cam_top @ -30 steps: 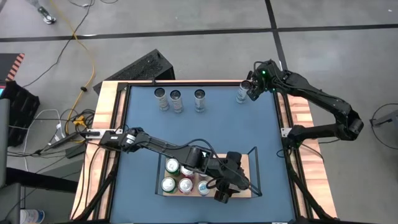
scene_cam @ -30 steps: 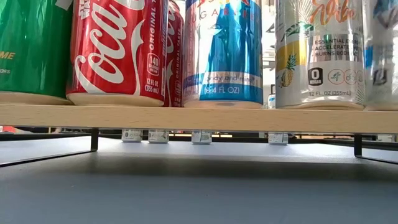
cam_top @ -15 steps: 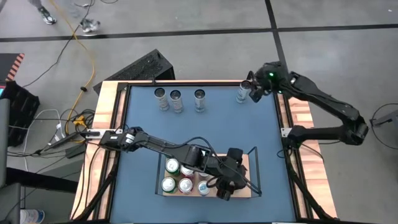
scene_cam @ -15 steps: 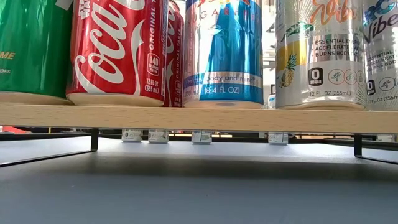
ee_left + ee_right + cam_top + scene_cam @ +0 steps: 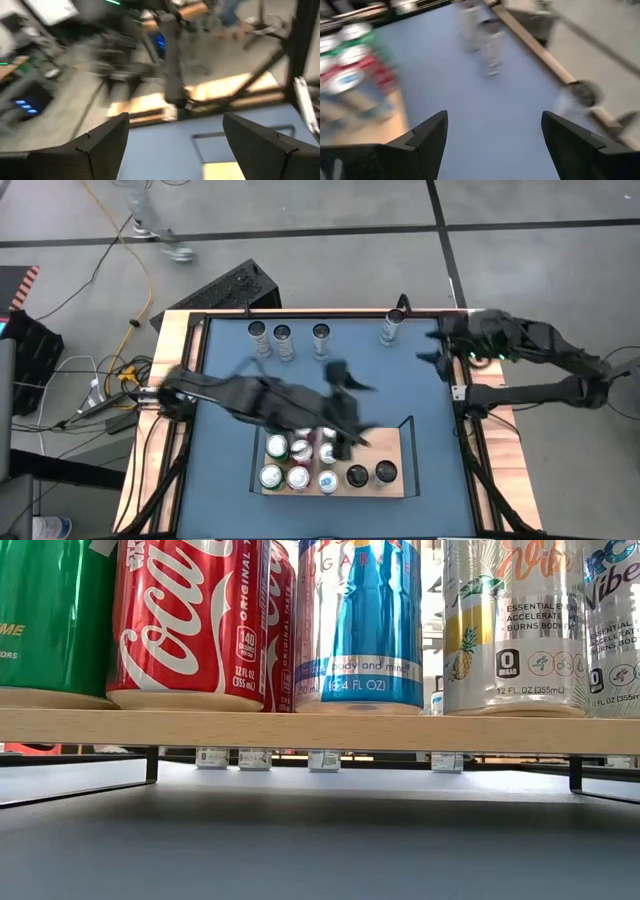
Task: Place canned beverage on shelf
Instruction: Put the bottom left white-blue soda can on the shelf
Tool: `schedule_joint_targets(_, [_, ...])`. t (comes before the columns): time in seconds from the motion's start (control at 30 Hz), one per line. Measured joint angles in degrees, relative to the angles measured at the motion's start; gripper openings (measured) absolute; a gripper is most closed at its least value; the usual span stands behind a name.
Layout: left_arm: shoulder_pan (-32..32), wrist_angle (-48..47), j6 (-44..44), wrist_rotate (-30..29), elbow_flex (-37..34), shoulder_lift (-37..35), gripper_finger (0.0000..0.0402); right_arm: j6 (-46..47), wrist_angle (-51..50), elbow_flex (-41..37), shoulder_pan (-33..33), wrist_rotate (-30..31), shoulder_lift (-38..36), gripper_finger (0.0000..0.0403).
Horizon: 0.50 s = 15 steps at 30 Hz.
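Left gripper [image 5: 172, 145] hangs empty, fingers apart, above the shelf [image 5: 400, 452]; right gripper [image 5: 492, 142] gapes empty beside a can [image 5: 392, 327].

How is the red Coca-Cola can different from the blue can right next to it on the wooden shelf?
In the low view, the red Coca-Cola can is red with big white curly writing, while the blue can is blue and shiny silver with small print. The red Coca-Cola can stands left of the blue can, with another red can showing in the gap between them. Both stand upright on the shelf, and the red one says 12 FL OZ, the blue one 8.4 FL OZ.
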Motion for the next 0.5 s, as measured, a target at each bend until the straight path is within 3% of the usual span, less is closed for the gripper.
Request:
schedule_joint_targets(0.23, [-1.0, -3.2, -4.2, -8.2, 0.0, -10.2, 0.0308, 11.6, 1.5, -1.1, 24.7, 1.4, 1.9, 0.0306])
schedule_joint_targets(0.37, [-1.4, -6.0, -7.9, -10.9, 0.0, -14.3, 0.0308, 12.6, 3.2, -1.1, 38.6, 8.6, 7.3, 0.0303])
schedule_joint_targets(0.5, [-1.4, -9.2, -10.8, -11.5, 0.0, -17.6, 0.0308, 17.1, 2.8, -1.1, 48.3, 18.6, 13.5, 0.0298])
